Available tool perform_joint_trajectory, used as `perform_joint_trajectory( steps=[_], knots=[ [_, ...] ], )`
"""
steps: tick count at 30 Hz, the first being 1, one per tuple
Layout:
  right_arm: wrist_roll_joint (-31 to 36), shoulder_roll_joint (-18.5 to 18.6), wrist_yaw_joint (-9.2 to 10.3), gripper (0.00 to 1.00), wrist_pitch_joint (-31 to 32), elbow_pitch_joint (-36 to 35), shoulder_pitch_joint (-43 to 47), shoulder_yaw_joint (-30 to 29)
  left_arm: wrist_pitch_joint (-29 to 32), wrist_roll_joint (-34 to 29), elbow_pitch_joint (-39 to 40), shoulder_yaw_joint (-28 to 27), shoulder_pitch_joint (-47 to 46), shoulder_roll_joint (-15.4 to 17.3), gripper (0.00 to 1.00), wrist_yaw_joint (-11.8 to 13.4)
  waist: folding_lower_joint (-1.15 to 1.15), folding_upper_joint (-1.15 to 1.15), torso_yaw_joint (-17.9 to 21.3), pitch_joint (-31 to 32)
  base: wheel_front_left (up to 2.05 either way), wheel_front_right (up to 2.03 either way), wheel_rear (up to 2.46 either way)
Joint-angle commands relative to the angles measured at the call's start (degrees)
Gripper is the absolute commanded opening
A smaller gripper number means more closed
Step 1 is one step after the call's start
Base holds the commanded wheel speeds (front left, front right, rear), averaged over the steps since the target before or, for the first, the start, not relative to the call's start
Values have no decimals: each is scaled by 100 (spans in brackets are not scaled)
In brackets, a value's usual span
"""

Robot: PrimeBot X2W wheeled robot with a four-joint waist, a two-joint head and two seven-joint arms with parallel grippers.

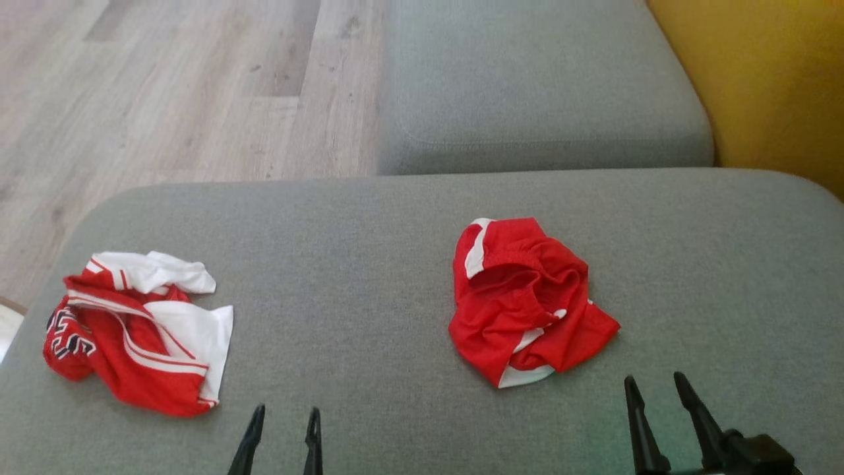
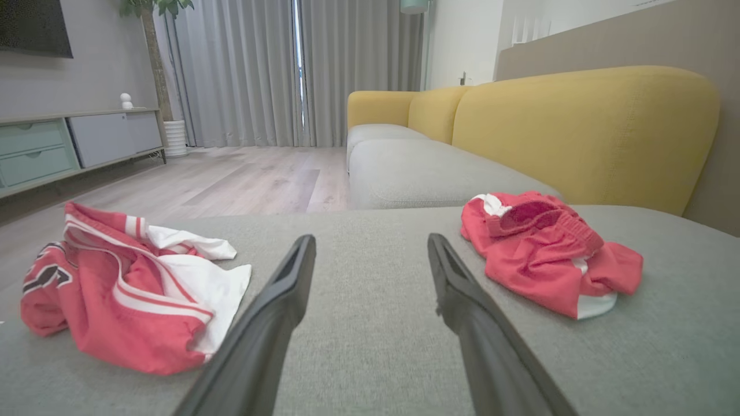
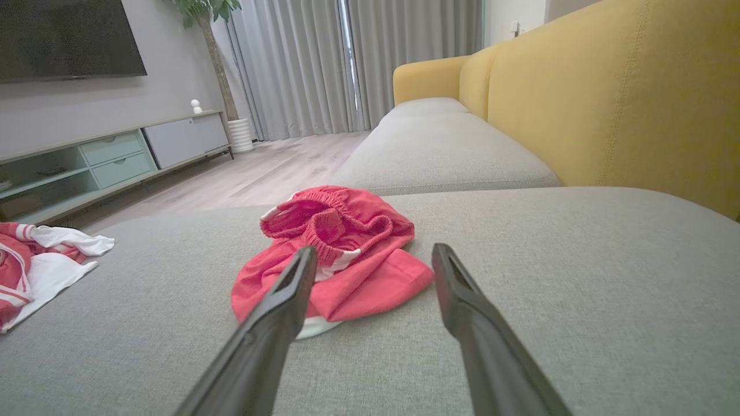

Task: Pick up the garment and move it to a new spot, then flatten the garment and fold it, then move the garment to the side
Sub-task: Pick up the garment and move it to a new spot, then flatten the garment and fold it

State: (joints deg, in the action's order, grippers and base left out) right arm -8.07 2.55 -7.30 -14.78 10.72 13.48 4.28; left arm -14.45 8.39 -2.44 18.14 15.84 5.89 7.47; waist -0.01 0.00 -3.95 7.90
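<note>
Two crumpled garments lie on the grey sofa cushion point(image 1: 369, 251). Red shorts with white trim point(image 1: 524, 300) point(image 2: 543, 248) point(image 3: 335, 254) sit right of centre. A red and white jersey point(image 1: 138, 330) point(image 2: 127, 300) point(image 3: 34, 266) lies at the left end. My left gripper point(image 1: 287, 410) point(image 2: 370, 237) is open and empty above bare cushion between the two garments. My right gripper point(image 1: 654, 377) point(image 3: 374, 247) is also open and empty, a short way near and right of the shorts. Neither touches any cloth.
A second grey cushion point(image 1: 534, 86) continues beyond, with the yellow sofa back point(image 1: 771, 79) along the right. Wooden floor point(image 1: 165, 86) lies beyond the cushion's far left edge. A TV cabinet point(image 3: 115, 156) and curtains point(image 2: 289, 69) stand across the room.
</note>
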Motion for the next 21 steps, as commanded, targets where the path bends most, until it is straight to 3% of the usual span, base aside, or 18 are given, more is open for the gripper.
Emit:
perform_joint_trajectory(
  steps=[1,21],
  knots=[
    [-12,32,-19,100,-22,-143,-191,108,-54,-68,166,-229,-213,-76,100,-40,1,0,-6,47,0,0,0],
    [-55,32,-19,100,-22,-20,-93,54,-54,-370,-49,-414,-117,-250,100,-297,1,0,-24,143,0,0,0]
  ],
)
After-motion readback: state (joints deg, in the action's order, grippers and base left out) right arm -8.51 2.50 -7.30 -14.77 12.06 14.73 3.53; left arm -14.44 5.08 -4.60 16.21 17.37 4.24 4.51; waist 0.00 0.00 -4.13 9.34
